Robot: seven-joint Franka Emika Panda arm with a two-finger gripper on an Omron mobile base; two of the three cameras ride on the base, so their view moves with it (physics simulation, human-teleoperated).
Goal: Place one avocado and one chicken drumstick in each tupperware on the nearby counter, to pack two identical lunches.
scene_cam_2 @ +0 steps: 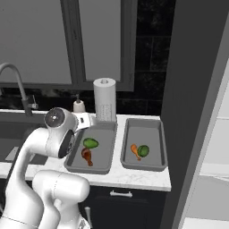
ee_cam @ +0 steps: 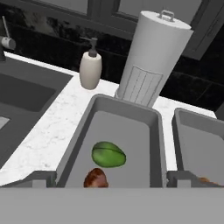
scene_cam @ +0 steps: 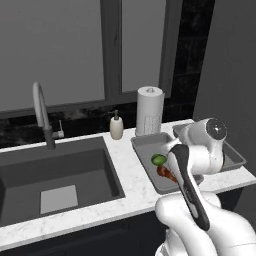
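Two shallow grey tupperware trays stand side by side on the white counter [scene_cam_2: 134,176]. The left tupperware [scene_cam_2: 105,134] holds a green avocado [scene_cam_2: 91,143] and an orange-brown chicken drumstick [scene_cam_2: 86,155]. The right tupperware [scene_cam_2: 156,138] holds another drumstick [scene_cam_2: 134,151] and avocado [scene_cam_2: 143,150]. My gripper [ee_cam: 111,177] hovers open above the near end of the left tupperware [ee_cam: 83,131], with nothing between its fingertips [ee_cam: 41,177]. Directly below it lie the avocado [ee_cam: 108,154] and the drumstick [ee_cam: 96,178]. In the left base view my arm hides most of the right tupperware [scene_cam: 235,156].
A paper towel roll [scene_cam_2: 104,99] and a soap dispenser [scene_cam: 116,125] stand behind the trays by the window. A dark sink [scene_cam: 55,175] with a curved faucet [scene_cam: 42,112] lies to the left. A tall dark panel [scene_cam_2: 197,112] rises just right of the trays.
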